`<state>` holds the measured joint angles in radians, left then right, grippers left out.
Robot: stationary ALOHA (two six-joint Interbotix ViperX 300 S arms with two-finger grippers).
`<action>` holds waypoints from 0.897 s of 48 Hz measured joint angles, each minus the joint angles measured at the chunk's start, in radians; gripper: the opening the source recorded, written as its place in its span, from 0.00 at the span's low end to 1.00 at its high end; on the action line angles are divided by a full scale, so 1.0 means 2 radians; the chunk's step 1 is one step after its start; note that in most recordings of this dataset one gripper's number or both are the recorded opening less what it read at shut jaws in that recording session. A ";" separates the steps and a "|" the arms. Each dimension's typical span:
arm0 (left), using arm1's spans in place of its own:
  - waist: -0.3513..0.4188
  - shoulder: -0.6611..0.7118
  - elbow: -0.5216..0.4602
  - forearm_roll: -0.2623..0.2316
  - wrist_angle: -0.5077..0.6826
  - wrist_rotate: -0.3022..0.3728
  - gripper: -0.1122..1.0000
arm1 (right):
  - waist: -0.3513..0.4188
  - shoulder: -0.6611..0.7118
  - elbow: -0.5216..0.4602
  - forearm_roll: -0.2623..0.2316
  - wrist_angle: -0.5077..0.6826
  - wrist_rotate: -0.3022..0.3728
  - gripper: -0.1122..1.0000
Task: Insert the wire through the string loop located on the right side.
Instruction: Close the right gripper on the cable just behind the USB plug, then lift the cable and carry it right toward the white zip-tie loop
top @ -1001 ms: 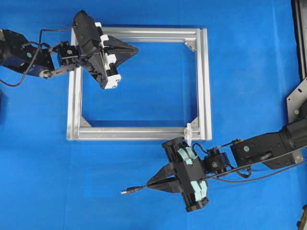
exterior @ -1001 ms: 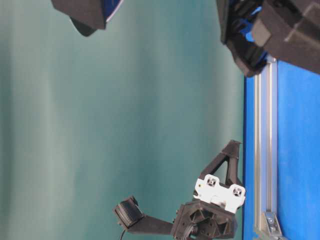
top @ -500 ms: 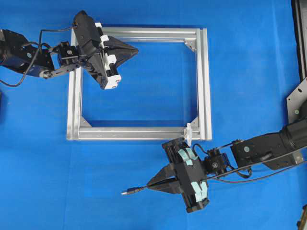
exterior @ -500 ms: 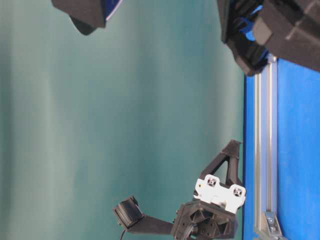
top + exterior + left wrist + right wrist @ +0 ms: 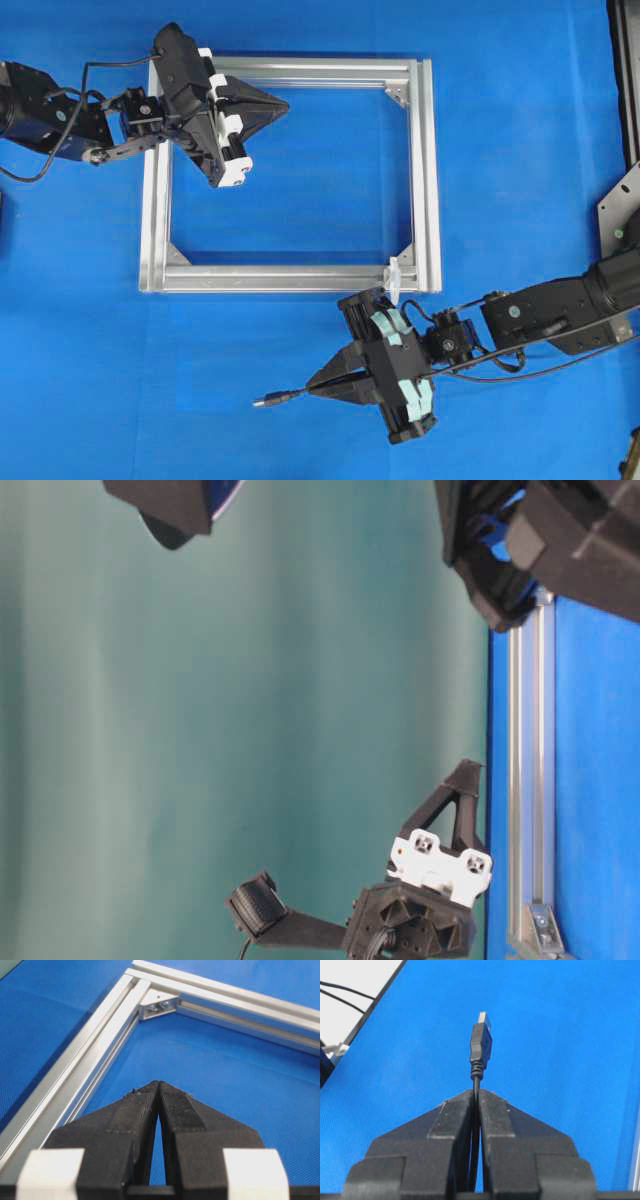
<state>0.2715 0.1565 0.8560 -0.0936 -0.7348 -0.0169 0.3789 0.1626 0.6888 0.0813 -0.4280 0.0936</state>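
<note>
Right gripper (image 5: 313, 384): I am pinching the wire between my two black fingers (image 5: 452, 1125), which are pressing together on it below the frame's lower bar, out over the blue mat
Wire (image 5: 475, 1085): it is running up out of my right fingertips as a thin black cable, with its plug sticking out just beyond them
Plug (image 5: 266, 400): in the overhead view it is pointing left, away from the frame, with a small metallic tip at its far end; whether it is touching the mat I cannot tell
String loop (image 5: 393, 275): it is sitting as a small white loop on the lower bar near the frame's right corner, just above my right wrist body and well apart from the plug
Aluminium frame (image 5: 427, 170): it is lying flat on the blue mat (image 5: 520, 150) as a silver square with grey corner brackets
Left gripper (image 5: 283, 102): my fingers (image 5: 172, 1105) are pressing together with nothing between them, hovering inside the frame's upper left corner, pointing right
Corner bracket (image 5: 158, 1004): it is showing ahead of my left fingertips, where two frame bars are meeting
</note>
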 measured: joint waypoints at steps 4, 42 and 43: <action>0.000 0.000 0.000 0.000 0.000 0.000 0.10 | 0.000 0.001 0.000 0.000 0.000 0.000 0.07; -0.003 0.000 0.000 0.000 0.000 0.000 0.10 | 0.017 -0.067 0.104 0.014 -0.005 0.003 0.07; -0.003 0.000 0.000 0.000 0.000 0.000 0.10 | 0.017 -0.071 0.110 0.015 -0.005 0.003 0.07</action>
<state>0.2654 0.1565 0.8560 -0.0936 -0.7348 -0.0169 0.4126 0.0215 0.9081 0.1104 -0.4387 0.0997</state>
